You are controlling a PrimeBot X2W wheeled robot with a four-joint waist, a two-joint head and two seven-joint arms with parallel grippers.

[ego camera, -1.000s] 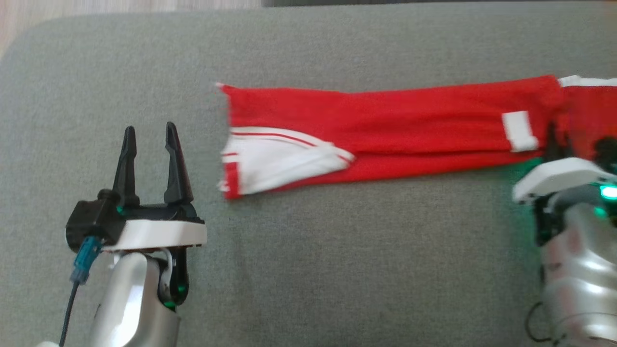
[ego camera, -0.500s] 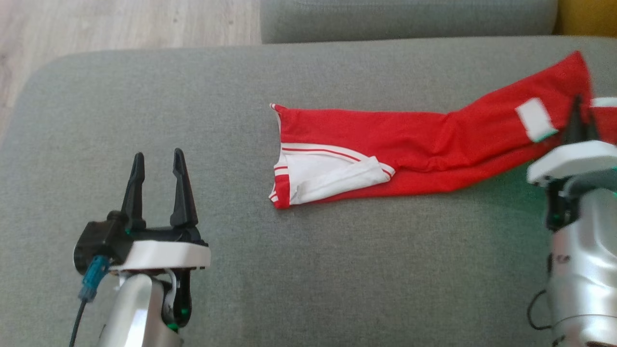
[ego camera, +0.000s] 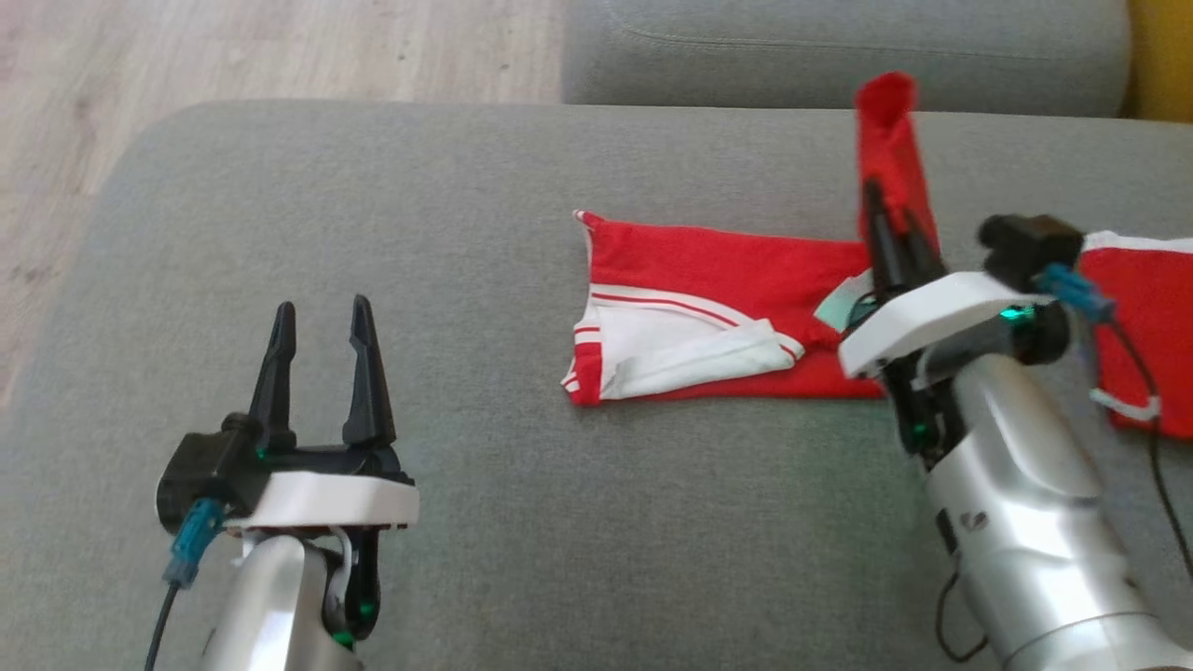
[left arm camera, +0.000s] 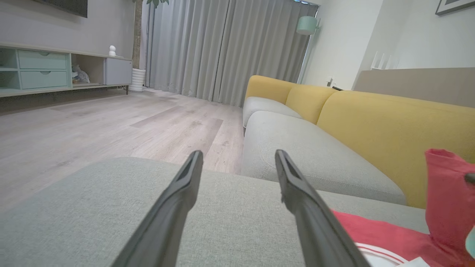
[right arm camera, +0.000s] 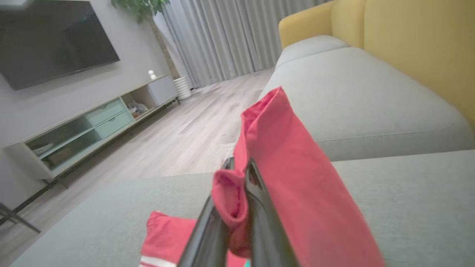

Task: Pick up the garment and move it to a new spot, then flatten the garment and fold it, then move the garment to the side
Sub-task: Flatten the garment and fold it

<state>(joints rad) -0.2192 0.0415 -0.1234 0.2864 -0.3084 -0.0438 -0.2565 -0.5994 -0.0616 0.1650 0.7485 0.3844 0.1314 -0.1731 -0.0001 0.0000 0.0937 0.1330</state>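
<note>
The garment (ego camera: 708, 280) is red with white trim and lies in a long folded strip across the grey cushion (ego camera: 466, 214). My right gripper (ego camera: 890, 228) is shut on its right part and holds a fold of red cloth (right arm camera: 289, 178) raised above the strip. In the right wrist view the cloth is pinched between the two dark fingers (right arm camera: 259, 222). A further red part (ego camera: 1142, 326) lies at the far right. My left gripper (ego camera: 322, 321) hovers open over bare cushion to the left of the garment, nothing between its fingers (left arm camera: 297, 200). The garment's edge (left arm camera: 374, 233) shows at lower right there.
A second grey cushion (ego camera: 839, 56) with a yellow backrest (left arm camera: 389, 126) lies beyond. Wooden floor (ego camera: 233, 56) runs past the cushion's rounded left edge. A TV (right arm camera: 52, 40) and a low cabinet (right arm camera: 85, 126) stand against the far wall.
My right gripper has lifted the garment's right end and carried it leftward over the strip, so the cloth now stands up. The head camera has shifted. The left gripper stayed open.
</note>
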